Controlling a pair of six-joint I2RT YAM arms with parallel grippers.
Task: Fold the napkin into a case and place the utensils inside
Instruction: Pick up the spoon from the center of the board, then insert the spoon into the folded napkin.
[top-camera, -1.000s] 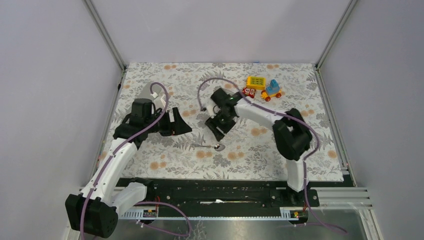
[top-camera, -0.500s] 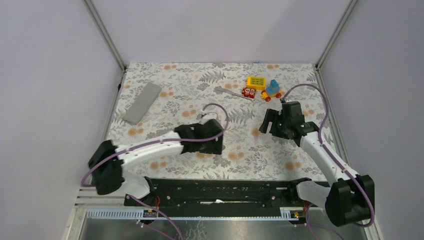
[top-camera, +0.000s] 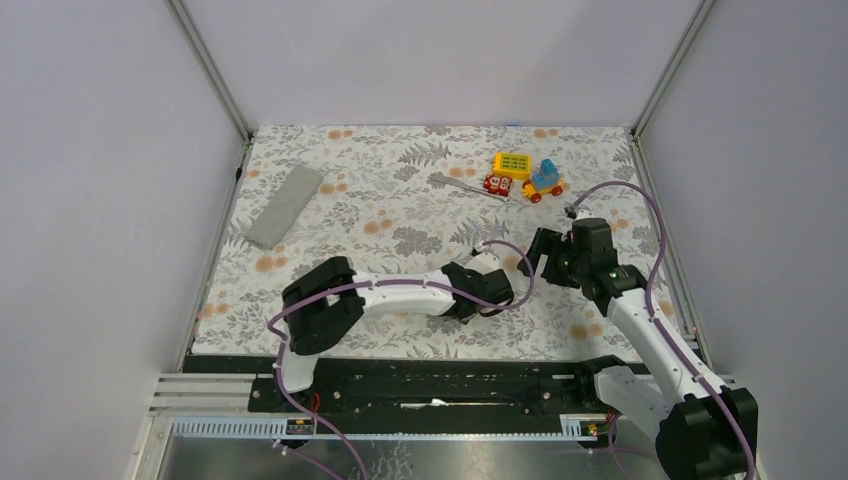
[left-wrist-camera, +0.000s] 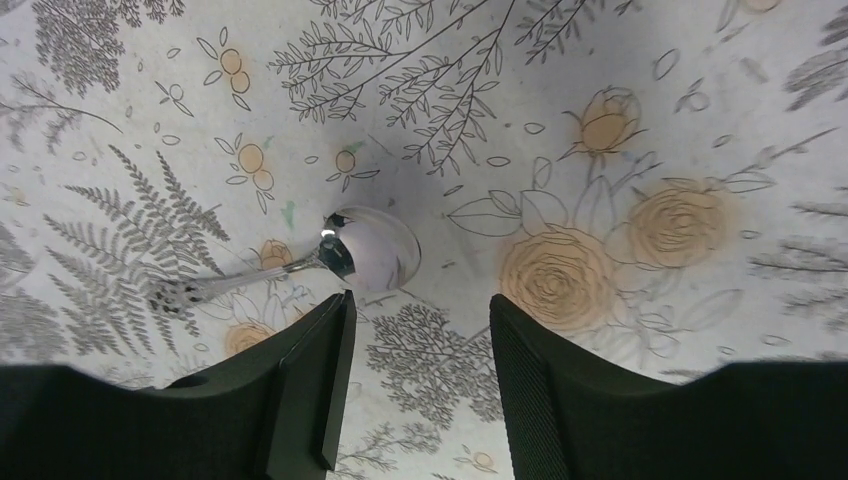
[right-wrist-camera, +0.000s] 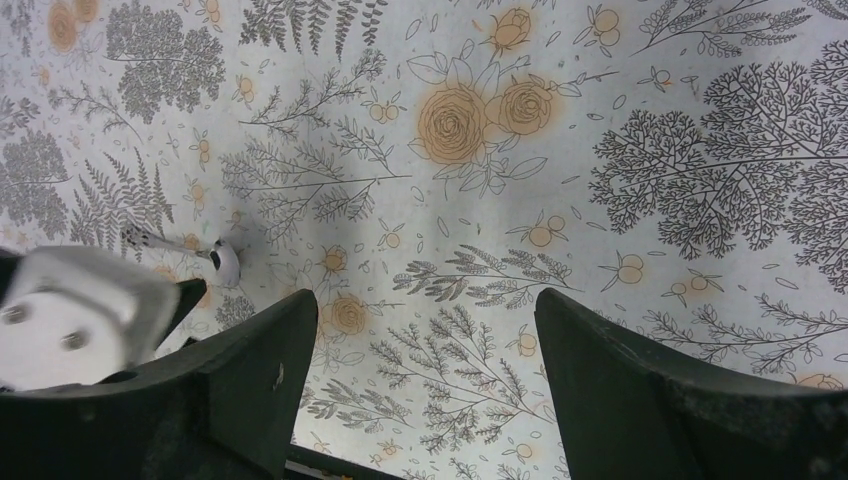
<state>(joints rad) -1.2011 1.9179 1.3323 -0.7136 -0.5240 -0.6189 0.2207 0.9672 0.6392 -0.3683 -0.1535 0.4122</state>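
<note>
Silver spoon (left-wrist-camera: 370, 262) just ahead of left end effector (left-wrist-camera: 420, 308), jaws apart.

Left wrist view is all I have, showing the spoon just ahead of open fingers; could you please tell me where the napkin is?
Observer: The napkin lies as a long grey strip near the far left edge of the tablecloth.
Operator: Thank you. And the other utensil?
Observer: The second utensil lies at the far side, beside the toy blocks.
Operator: What is the other arm doing?
Observer: The right fingers stand open over the cloth with nothing between them; the spoon lies off to their side.
</note>
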